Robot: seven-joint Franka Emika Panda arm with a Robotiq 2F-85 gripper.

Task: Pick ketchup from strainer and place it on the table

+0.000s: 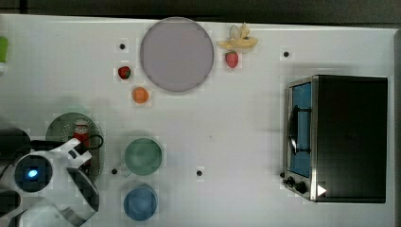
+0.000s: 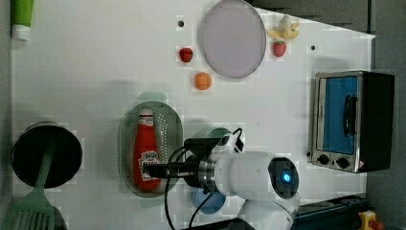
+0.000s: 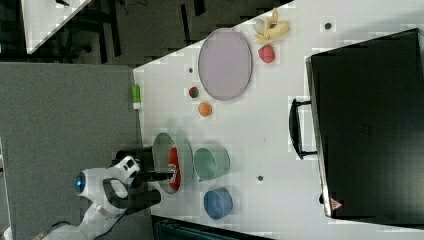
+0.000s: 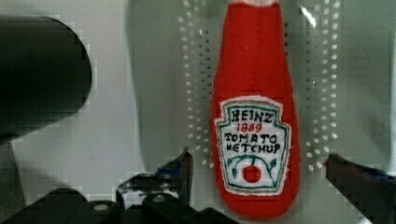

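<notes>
A robot lab's mock kitchen; white table (image 1: 246, 123) with toaster oven (image 1: 338, 137) (toy-sized), cups, play fruit

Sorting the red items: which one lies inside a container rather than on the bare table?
The ketchup: it lies in the pale green strainer. The two strawberries sit on the white table, either side of the grey plate.

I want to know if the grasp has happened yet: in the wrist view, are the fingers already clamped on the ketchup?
No, the gripper is open, its fingers standing apart on either side of the ketchup.
</notes>
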